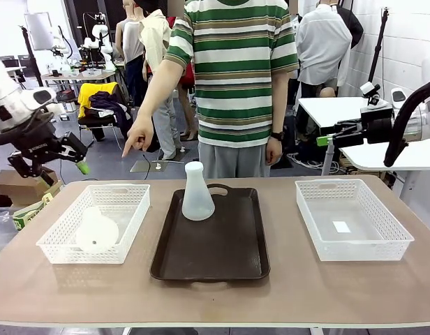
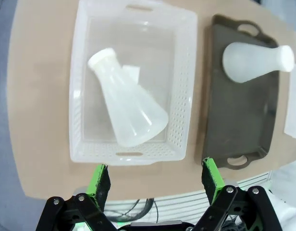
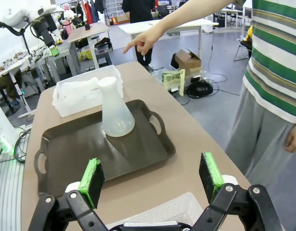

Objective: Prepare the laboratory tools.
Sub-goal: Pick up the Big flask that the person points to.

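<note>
Halfway, I reckon: upright flask (image 1: 198, 192) on tray (image 1: 222, 259), far end. Second flask (image 1: 96, 232) lying sideways in left basket (image 1: 82, 255), probably needs moving. Left claw (image 2: 155, 179), right claw (image 3: 152, 180) both wide open, empty. Person's hand (image 1: 137, 143) points toward basket.

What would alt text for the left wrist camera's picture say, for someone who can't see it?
From above: one flask lies on its side in a white basket on a table, and a second flask stands on a dark tray beside it. The left gripper is open, its green-padded fingers rising from the bottom edge.
</note>
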`<state>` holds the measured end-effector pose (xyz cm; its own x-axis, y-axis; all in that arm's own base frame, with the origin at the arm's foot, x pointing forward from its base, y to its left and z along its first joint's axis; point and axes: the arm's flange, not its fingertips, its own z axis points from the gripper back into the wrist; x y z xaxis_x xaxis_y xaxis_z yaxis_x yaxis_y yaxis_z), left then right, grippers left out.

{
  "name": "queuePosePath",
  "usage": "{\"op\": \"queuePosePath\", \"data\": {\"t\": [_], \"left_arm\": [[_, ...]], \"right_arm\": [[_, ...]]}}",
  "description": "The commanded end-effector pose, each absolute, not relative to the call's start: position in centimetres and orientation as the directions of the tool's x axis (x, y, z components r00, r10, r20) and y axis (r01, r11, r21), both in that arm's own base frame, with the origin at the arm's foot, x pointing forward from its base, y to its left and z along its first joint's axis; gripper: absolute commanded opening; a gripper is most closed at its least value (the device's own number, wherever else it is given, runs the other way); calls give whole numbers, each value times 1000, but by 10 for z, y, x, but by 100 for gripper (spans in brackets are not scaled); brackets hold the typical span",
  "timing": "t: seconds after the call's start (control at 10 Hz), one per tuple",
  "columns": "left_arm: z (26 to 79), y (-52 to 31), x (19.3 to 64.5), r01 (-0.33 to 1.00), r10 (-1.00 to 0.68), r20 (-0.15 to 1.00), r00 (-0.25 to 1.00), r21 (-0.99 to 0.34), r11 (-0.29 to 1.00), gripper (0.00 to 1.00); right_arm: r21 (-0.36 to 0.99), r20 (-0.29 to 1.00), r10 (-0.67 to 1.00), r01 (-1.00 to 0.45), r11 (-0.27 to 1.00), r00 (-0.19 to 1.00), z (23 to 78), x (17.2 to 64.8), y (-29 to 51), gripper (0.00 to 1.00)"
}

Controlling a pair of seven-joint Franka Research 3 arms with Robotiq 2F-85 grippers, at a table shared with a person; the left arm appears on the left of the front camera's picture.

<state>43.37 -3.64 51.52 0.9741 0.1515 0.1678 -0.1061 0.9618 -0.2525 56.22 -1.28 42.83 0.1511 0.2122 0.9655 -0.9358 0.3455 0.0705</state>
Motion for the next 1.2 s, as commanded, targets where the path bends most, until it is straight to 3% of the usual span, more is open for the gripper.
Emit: {"op": "queuePosePath", "data": {"t": [0.0, 0.5, 0.7, 1.1], "left_arm": [[525, -44, 438, -148, 169, 126, 978, -162, 976, 100], [521, -46, 435, -124, 154, 144, 978, -199, 972, 100], [494, -52, 460, -339, 348, 87, 934, -100, 935, 100], [448, -72, 511, -447, 441, 105, 891, 40, 894, 100]], "right_arm": [[65, 962, 228, -937, 344, 150, 429, 561, -12, 100], [65, 962, 228, -937, 344, 150, 429, 561, -12, 100], [65, 962, 228, -937, 344, 150, 429, 561, -12, 100], [65, 962, 228, -937, 344, 150, 429, 561, -12, 100]]}}
